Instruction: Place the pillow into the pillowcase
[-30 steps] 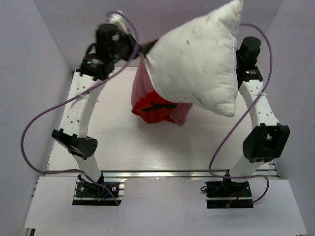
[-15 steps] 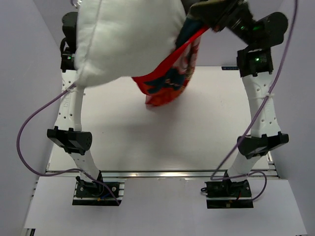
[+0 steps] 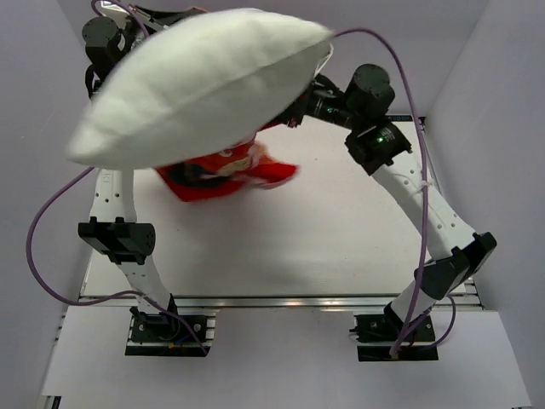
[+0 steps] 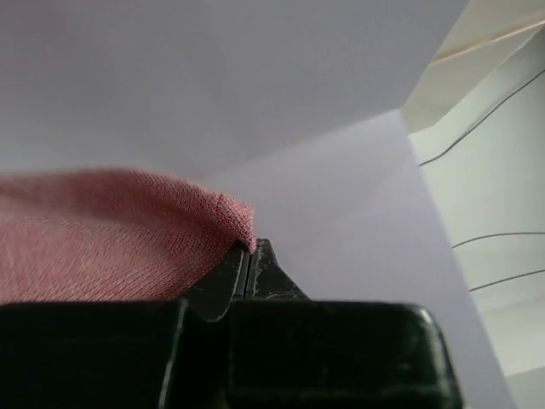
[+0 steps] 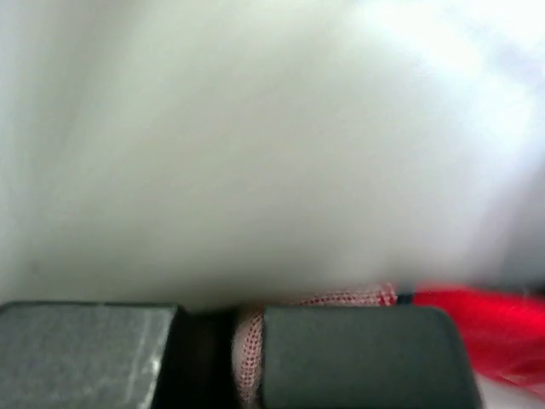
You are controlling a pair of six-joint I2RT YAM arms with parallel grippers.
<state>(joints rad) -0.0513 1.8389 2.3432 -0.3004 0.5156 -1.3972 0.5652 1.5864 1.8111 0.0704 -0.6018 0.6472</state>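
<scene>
Aloft, puffy white pillow [image 3: 200,81] over red-orange pillowcase [image 3: 223,175]

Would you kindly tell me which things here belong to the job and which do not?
In the job: pillow, pillowcase, left gripper, right gripper (both pinching pillowcase fabric).
Not in it: table, purple cables.

White puffy pillow [image 3: 200,81] held aloft, tilted — red pillowcase [image 3: 226,170] crumpled beneath, partly hidden
</scene>
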